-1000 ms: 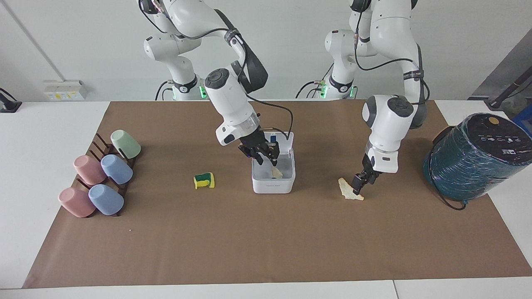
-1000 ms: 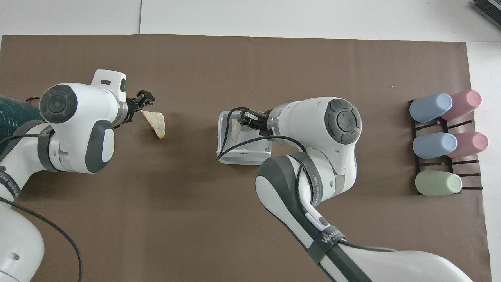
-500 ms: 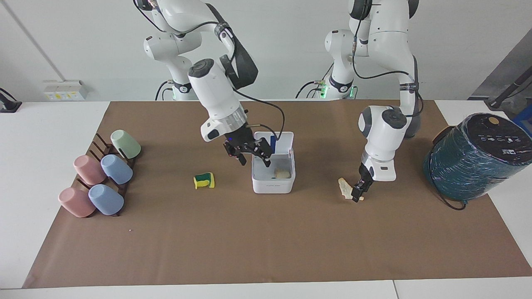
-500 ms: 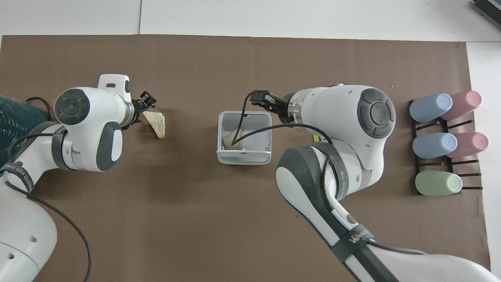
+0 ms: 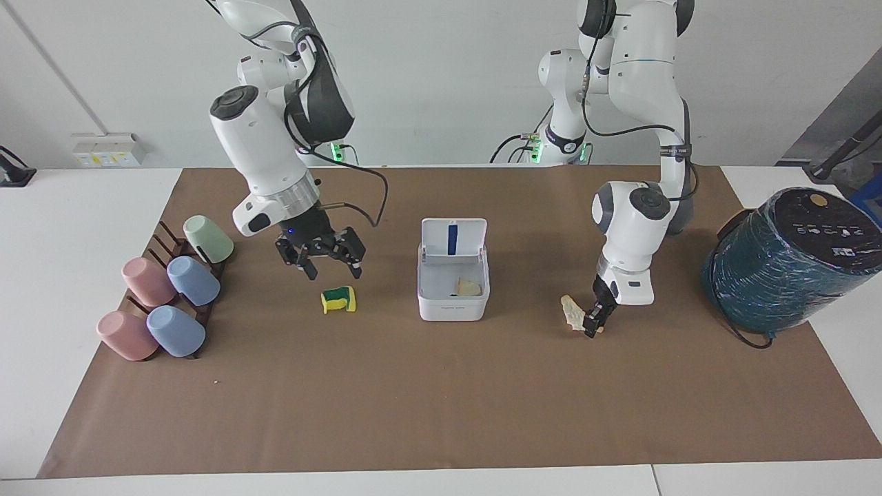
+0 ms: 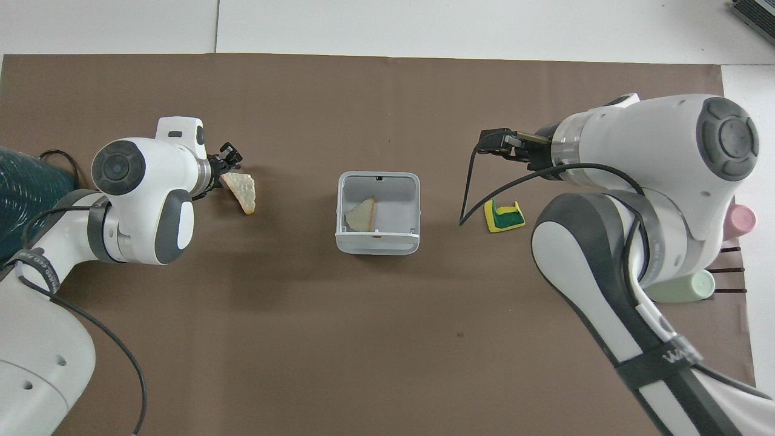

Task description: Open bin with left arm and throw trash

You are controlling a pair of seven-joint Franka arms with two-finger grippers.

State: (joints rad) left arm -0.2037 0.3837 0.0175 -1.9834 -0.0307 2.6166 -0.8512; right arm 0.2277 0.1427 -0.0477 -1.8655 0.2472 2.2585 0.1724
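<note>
The white bin (image 5: 453, 303) stands mid-table with its lid (image 5: 453, 239) tipped up; it also shows in the overhead view (image 6: 378, 242). One cream wedge (image 5: 470, 287) lies inside it (image 6: 361, 213). My right gripper (image 5: 333, 267) is open and empty, in the air high above the yellow-and-green sponge piece (image 5: 338, 300), which lies on the mat (image 6: 504, 216). My left gripper (image 5: 594, 322) is low at the end of the second cream wedge (image 5: 570, 311) (image 6: 242, 189), which lies on the mat toward the left arm's end. In the overhead view the left gripper (image 6: 229, 158) is at the wedge's tip.
A rack of pastel cups (image 5: 165, 296) sits at the right arm's end, mostly under the right arm in the overhead view (image 6: 684, 286). A big teal-wrapped cylinder (image 5: 785, 258) lies at the left arm's end (image 6: 18, 181). Brown mat (image 5: 441, 399) covers the table.
The right gripper let the wedge drop into the bin, then swung from over the bin to over the sponge. The left gripper sank slightly at the second wedge.
</note>
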